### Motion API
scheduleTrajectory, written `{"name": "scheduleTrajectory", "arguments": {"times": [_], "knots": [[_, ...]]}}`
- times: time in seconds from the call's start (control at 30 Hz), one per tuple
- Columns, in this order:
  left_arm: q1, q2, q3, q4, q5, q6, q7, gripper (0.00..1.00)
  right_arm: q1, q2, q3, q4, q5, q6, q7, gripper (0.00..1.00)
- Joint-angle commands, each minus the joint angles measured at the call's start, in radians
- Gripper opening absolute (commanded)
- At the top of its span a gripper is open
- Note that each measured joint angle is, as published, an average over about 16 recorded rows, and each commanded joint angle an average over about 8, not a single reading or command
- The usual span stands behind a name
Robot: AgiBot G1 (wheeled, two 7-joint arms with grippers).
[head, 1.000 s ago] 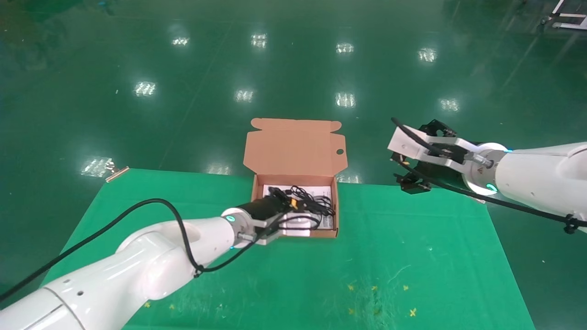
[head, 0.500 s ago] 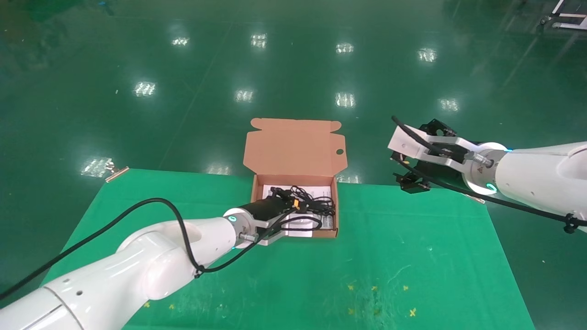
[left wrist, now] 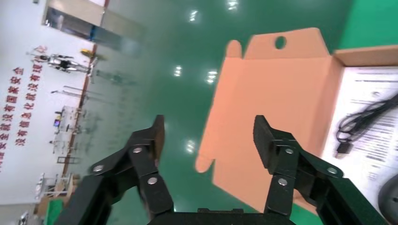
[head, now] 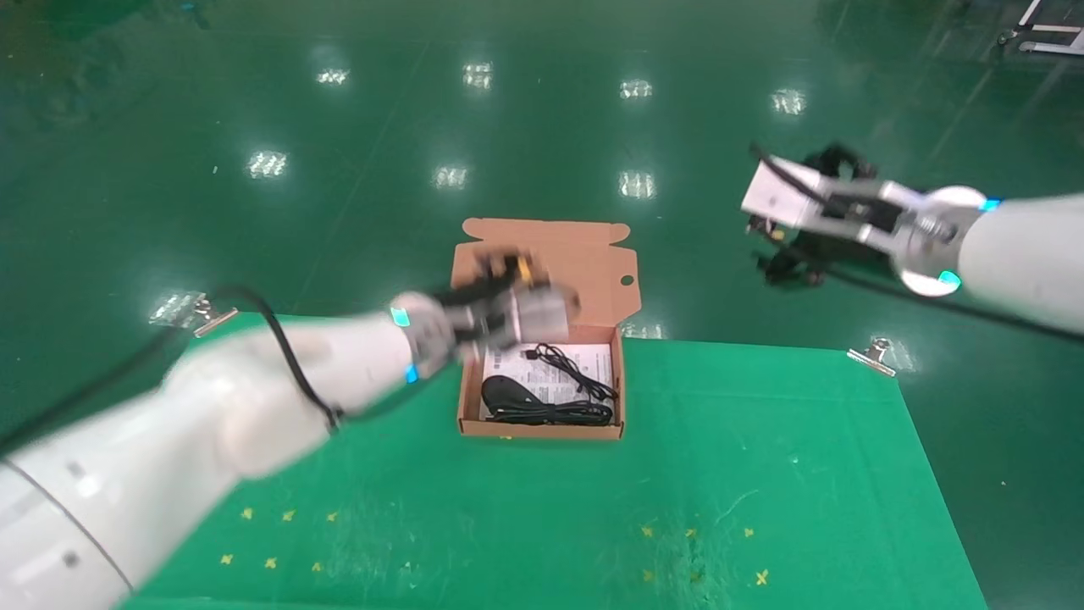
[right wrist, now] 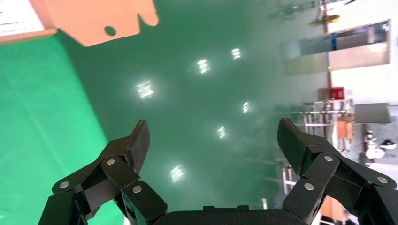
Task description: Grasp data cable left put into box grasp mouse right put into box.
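Observation:
The box (head: 542, 430) stands open at the far edge of the green cloth, its lid (head: 584, 271) upright. On the white leaflet inside lies the black mouse (head: 504, 391), with its thin cord (head: 580, 377) curling away from it. The data cable (head: 555, 415) lies as a flat bundle along the box's near wall. My left gripper (head: 501, 269) hovers open and empty above the box's left rear, in front of the lid. The left wrist view shows the gripper (left wrist: 209, 133), the lid (left wrist: 272, 108), the cord (left wrist: 366, 115) and an edge of the mouse (left wrist: 390, 202). My right gripper (head: 800, 222) hangs open and empty, high beyond the table's right rear.
The green cloth (head: 720, 474) covers the table and is held by metal clips (head: 872, 354) at the far corners. Shiny green floor lies beyond the far edge. In the right wrist view the open gripper (right wrist: 213, 136) faces that floor, with the lid (right wrist: 94, 18) at the picture's edge.
My left gripper has lifted out of the box and swung up toward the lid, and the cable bundle lies in the box. My right arm has risen higher.

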Motion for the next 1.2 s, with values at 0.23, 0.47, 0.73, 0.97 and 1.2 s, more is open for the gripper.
{"name": "scheduleTrajectory", "arguments": {"times": [0.23, 0.47, 0.73, 0.97, 1.2], "knots": [[-0.023, -0.014, -0.039, 0.0, -0.038, 0.028, -0.015, 1.0, 0.015, 0.015, 0.019, 0.005, 0.041, -0.03, -0.054, 1.0], [0.021, -0.083, -0.12, -0.047, -0.172, 0.143, 0.007, 1.0, -0.052, 0.035, 0.103, -0.001, 0.196, -0.097, -0.13, 1.0], [0.081, -0.171, -0.222, -0.109, -0.343, 0.289, 0.036, 1.0, -0.141, 0.059, 0.21, -0.009, 0.395, -0.18, -0.224, 1.0], [0.133, -0.249, -0.311, -0.162, -0.493, 0.417, 0.062, 1.0, -0.218, 0.081, 0.304, -0.016, 0.569, -0.253, -0.306, 1.0], [0.185, -0.325, -0.399, -0.215, -0.64, 0.543, 0.087, 1.0, -0.294, 0.101, 0.396, -0.024, 0.74, -0.325, -0.387, 1.0]]}}
